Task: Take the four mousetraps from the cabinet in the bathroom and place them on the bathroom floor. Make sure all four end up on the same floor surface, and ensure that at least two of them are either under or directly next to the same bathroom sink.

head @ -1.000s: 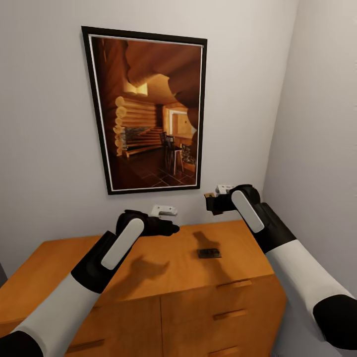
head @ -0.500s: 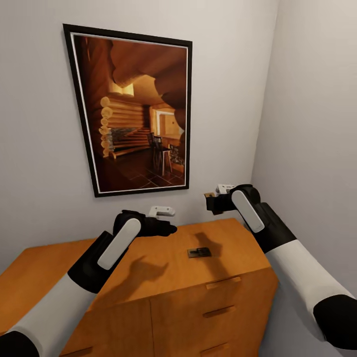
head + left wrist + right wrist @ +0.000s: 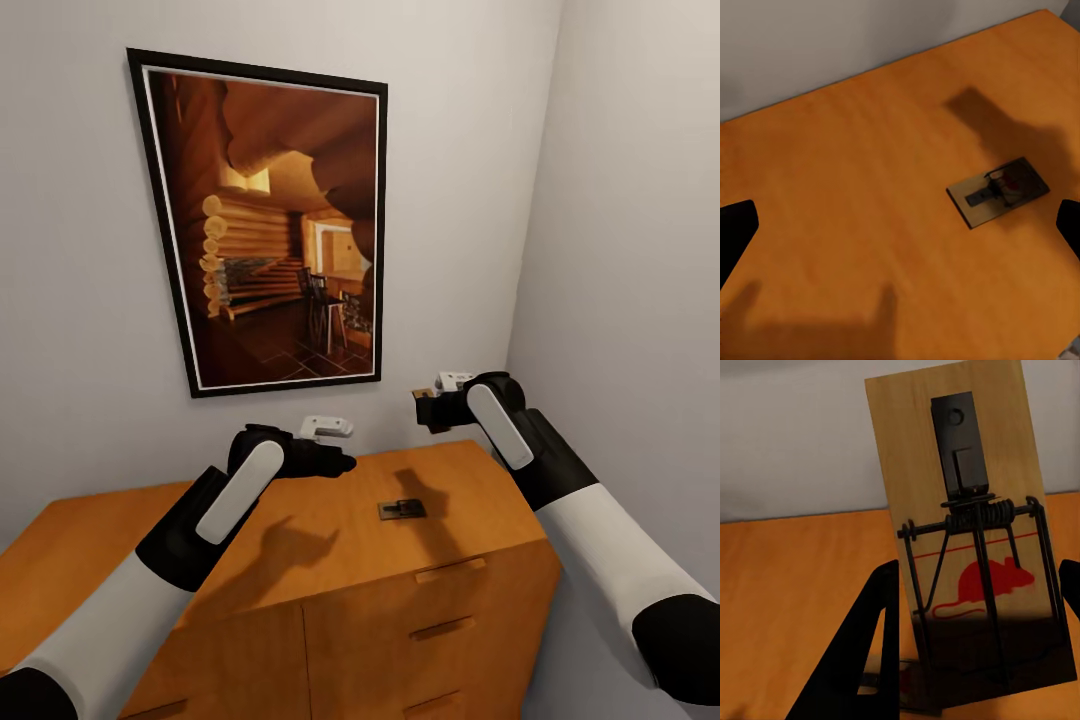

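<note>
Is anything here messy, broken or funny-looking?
Nothing looks broken or spilled. One small flat wooden mousetrap lies flat on the orange-brown wooden cabinet; another stands upright, clamped in the right gripper.

one mousetrap (image 3: pixel 402 509) flat on the cabinet (image 3: pixel 300 560) top

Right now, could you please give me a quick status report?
Right tool shut on a pale wooden mousetrap. Left tool open, empty. Second mousetrap lies on orange-brown wooden cabinet top. Nothing obstructing.
</note>
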Motion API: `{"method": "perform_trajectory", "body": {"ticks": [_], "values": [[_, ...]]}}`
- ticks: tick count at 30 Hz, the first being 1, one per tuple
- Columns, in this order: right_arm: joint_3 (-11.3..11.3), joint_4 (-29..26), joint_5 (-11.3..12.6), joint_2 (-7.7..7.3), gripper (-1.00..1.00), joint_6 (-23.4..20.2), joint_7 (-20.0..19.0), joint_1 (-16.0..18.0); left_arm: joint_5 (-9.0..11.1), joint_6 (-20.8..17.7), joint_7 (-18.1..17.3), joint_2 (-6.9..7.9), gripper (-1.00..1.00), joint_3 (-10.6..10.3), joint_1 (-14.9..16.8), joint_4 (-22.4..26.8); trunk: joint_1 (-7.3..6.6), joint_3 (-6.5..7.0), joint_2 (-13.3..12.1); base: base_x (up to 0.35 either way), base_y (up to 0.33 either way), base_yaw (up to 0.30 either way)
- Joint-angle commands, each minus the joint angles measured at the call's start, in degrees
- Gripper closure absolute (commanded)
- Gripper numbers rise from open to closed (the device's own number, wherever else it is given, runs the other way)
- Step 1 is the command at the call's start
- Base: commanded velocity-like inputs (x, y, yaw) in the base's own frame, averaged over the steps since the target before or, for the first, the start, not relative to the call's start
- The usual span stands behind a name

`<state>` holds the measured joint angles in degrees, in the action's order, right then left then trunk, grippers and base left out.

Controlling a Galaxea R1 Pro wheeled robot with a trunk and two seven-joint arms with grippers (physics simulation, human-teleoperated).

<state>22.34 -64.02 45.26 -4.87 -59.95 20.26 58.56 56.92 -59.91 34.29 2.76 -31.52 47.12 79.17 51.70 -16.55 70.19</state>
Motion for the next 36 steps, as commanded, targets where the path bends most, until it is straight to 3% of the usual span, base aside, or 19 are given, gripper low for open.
{"method": "perform_trajectory", "body": {"ticks": [1,15,26,36], "values": [[0.15,-0.05,0.71,-0.05,1.00,-0.05,0.48,0.07,0.56,-0.03,0.60,0.05,-1.00,-0.12,0.07,0.04,0.00,-0.08,0.05,0.000,0.000,0.000],[0.23,0.59,0.71,-0.06,1.00,-0.05,0.48,-0.11,0.56,0.03,0.60,0.05,-1.00,-0.14,0.07,-0.16,0.00,-0.05,0.05,0.000,0.000,-0.005],[0.09,0.33,0.68,-0.06,1.00,-0.05,0.48,-0.19,0.37,0.05,-0.82,0.07,-1.00,0.03,0.07,-2.28,0.00,0.37,0.05,0.000,0.000,-0.197],[0.10,-0.03,0.57,-0.06,1.00,-0.05,0.70,-0.20,-0.26,0.13,-3.88,1.74,-1.00,0.00,0.07,-2.42,0.00,0.75,0.05,0.000,0.000,-0.207]]}}
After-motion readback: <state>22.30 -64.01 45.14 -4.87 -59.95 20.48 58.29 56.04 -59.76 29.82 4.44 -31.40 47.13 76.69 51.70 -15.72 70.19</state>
